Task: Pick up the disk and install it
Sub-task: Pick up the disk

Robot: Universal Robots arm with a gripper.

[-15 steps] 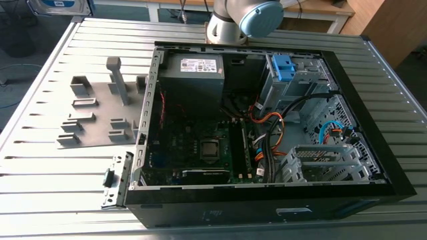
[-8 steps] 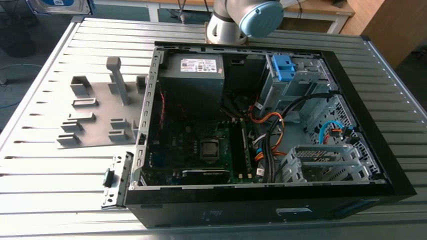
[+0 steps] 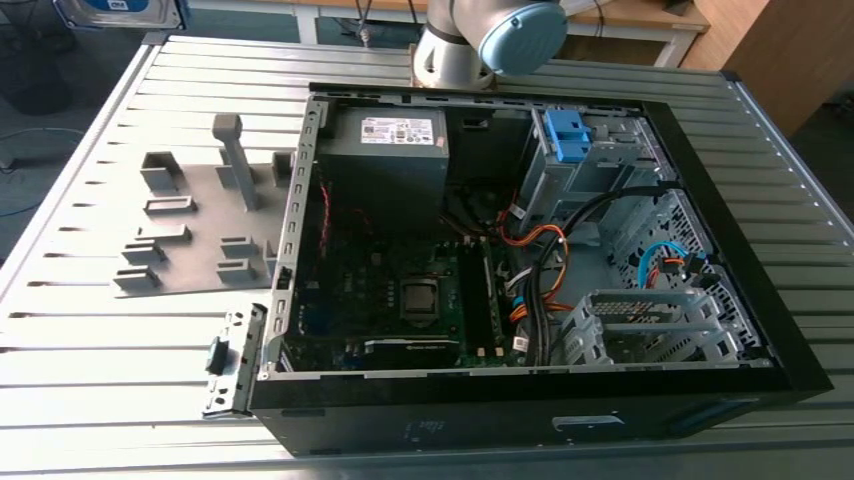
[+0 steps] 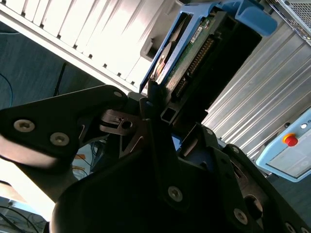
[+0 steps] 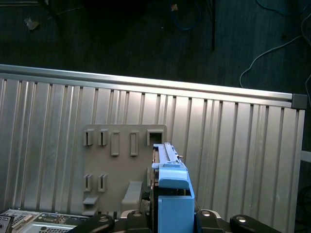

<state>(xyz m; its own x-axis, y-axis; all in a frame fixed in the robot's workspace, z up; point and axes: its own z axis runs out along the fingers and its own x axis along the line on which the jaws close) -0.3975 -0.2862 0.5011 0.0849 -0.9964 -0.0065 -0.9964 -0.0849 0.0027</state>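
Exterior view, arm: the joint with a pale blue cap (image 3: 501, 35) stands at the far edge of the ribbed metal table (image 3: 120, 350).
Exterior view, computer case (image 3: 534, 420): lies open on the table. Inside are a circuit board (image 3: 400, 300), a grey power box (image 3: 387, 145), a silver cage with a blue latch (image 3: 567, 135) and orange cables (image 3: 541, 240).
Exterior view, grey plate (image 3: 187, 235): flat on the table just beside the case, on the exterior view's left, with small upright holders on it.
Second wrist view, claw (image 4: 158, 102): clenched on the disk (image 4: 187, 46), with its black fingers (image 4: 151, 92) against one end.
Second wrist view, disk: seen edge-on with its green board and blue frame showing, held in the air off the table.
Second wrist view, red button (image 4: 290, 141): on a pale box past the table's edge.
First wrist view, disk (image 5: 171, 194): gripped by the claw, blue frame towards the camera, seen over the edge of the grey plate (image 5: 116, 165) with the ribbed table beneath.
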